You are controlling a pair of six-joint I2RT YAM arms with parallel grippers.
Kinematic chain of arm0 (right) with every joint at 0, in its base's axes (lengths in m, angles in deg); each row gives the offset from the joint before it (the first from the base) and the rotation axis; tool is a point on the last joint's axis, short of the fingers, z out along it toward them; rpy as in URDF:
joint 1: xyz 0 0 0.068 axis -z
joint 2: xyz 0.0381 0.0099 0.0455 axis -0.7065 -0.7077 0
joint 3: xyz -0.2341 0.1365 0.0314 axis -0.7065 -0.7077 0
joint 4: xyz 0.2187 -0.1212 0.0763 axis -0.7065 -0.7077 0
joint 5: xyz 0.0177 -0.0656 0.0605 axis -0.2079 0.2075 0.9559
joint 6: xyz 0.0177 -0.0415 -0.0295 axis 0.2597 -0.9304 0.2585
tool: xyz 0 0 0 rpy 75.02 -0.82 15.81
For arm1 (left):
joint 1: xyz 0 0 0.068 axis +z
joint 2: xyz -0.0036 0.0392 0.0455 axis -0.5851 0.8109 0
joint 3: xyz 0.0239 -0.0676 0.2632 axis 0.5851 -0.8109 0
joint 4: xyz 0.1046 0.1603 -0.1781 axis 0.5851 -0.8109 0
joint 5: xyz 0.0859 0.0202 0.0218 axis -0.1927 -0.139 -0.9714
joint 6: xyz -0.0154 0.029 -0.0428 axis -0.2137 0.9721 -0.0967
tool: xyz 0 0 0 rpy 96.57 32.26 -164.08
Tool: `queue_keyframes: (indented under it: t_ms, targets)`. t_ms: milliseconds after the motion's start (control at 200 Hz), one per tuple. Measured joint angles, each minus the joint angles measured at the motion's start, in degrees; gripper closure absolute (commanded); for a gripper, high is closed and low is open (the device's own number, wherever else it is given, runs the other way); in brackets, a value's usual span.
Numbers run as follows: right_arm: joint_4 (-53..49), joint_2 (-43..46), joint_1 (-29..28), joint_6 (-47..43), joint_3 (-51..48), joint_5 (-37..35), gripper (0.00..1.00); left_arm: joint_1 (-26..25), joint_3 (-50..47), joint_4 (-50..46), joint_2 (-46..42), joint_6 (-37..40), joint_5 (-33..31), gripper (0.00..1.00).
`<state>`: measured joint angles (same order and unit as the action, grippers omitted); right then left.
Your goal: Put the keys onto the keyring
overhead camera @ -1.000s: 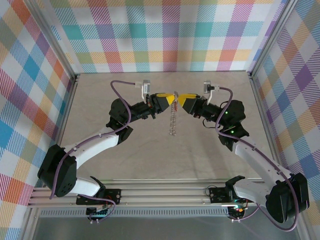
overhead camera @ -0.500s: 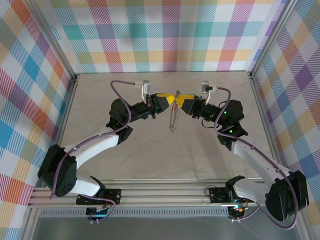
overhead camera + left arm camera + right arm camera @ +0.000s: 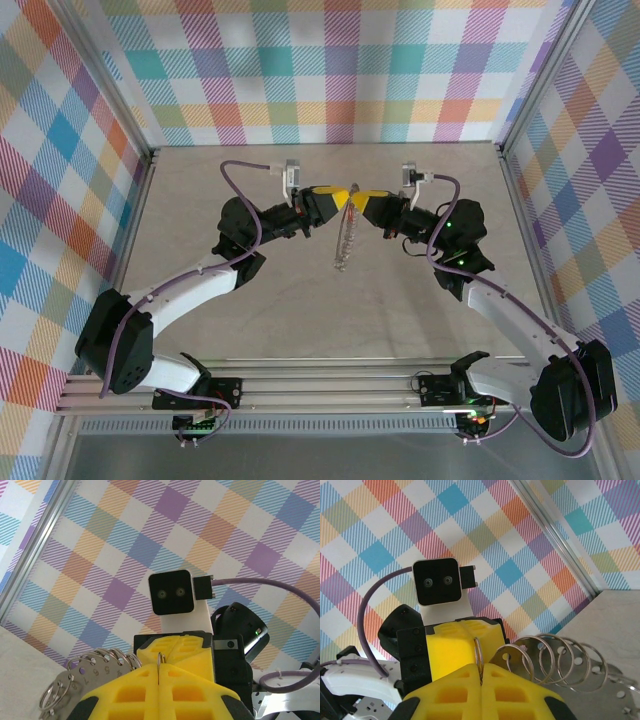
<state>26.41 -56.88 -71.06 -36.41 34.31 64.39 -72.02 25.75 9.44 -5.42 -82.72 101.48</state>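
Evidently the keyring [image 3: 343, 245] hangs off the surface [image 3: 300, 310], its top pinched between the left gripper [image 3: 342, 196] and the right gripper [image 3: 359, 200], both clenched on it. The hoop looks light, stiff, slippery and prone to swinging, so bare wire seems the best place to hold.

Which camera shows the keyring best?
Right wrist view: the keyring fans out clearly, loop after loop. Left wrist view catches its numbered tags low left; top external view sees it small, edge-on.
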Motion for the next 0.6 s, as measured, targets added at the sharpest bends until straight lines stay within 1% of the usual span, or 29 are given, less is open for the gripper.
queue_keyframes:
  t_ms: [275,320,360,470,600]
  targets:
    - [-1.2,0.5,0.0,0.1,0.0,-0.8,1.0,0.0,0.1,-0.4,0.0,0.0,-0.2,1.0]
    - [-1.3,0.7,0.0,0.1,0.0,-0.9,0.9,0.0,0.3,-0.5,0.0,0.0,-0.1,1.0]
    - [-1.4,0.9,-0.1,0.3,0.0,-1.0,0.84,0.0,0.5,-0.7,0.0,0.0,0.0,1.0]
    - [-1.7,1.3,-0.2,0.2,0.0,-1.1,0.8,-0.1,0.8,-0.9,0.0,-0.2,0.0,1.0]
    - [-1.6,1.4,-0.2,0.2,0.0,-1.1,0.81,-0.1,0.8,-1.0,0.1,-0.2,0.0,1.0]
